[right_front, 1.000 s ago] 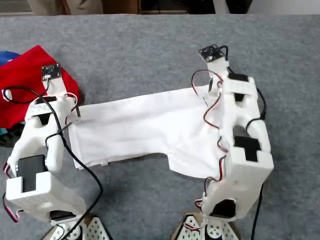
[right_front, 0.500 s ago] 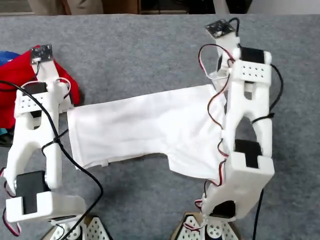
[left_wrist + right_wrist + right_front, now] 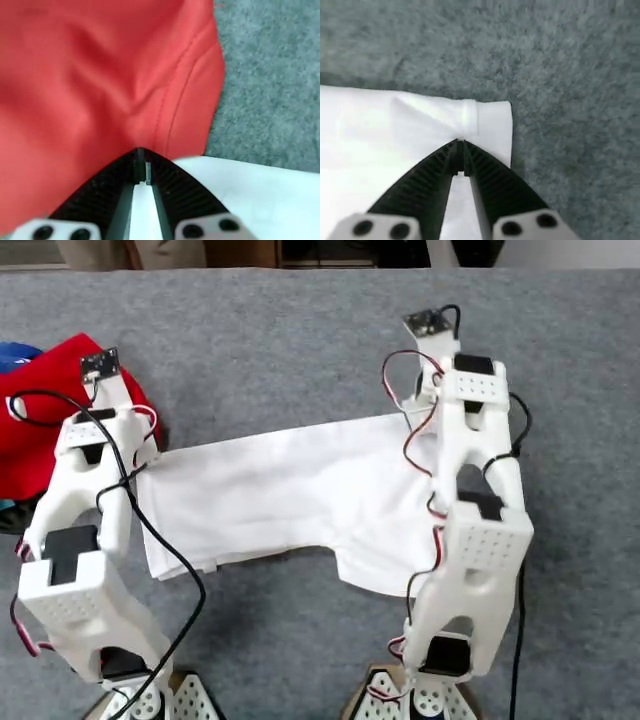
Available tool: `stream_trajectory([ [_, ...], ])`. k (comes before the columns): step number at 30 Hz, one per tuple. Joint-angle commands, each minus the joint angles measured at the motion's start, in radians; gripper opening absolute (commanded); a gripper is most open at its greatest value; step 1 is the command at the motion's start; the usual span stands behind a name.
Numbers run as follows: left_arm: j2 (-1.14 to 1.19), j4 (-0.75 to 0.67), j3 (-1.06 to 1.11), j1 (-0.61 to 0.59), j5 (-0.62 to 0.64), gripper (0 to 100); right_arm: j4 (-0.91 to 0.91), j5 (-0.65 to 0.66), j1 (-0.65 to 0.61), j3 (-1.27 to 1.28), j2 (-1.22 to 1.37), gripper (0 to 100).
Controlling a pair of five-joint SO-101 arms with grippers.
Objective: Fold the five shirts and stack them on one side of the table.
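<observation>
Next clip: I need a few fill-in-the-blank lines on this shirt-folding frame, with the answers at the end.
The white fabric shirt lies spread on the ___ felt-covered table. The left gripper and the right gripper are both ___ on its corners. The crumpled red fabric shirt lies nearer the ___ arm.
Missing words: grey; shut; left.

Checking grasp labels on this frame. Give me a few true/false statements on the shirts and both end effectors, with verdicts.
1. The white shirt lies flat on the table. True.
2. The right end effector is open over bare table. False: it is shut on the white shirt's edge.
3. The red shirt lies on the left arm's side. True.
4. The left end effector grips the red shirt. False: it is shut on the white shirt's corner, with the red shirt beyond it.
</observation>
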Motion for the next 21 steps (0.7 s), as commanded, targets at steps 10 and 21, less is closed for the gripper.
stream_trajectory([
  [10,-0.166,0.175,-0.080,0.026,-0.048,2,0.232,-0.009,0.012,-0.351,-0.001,0.2],
  [21,-0.599,0.272,0.232,0.117,-0.227,2,0.594,0.051,0.010,-0.668,-0.044,0.2],
])
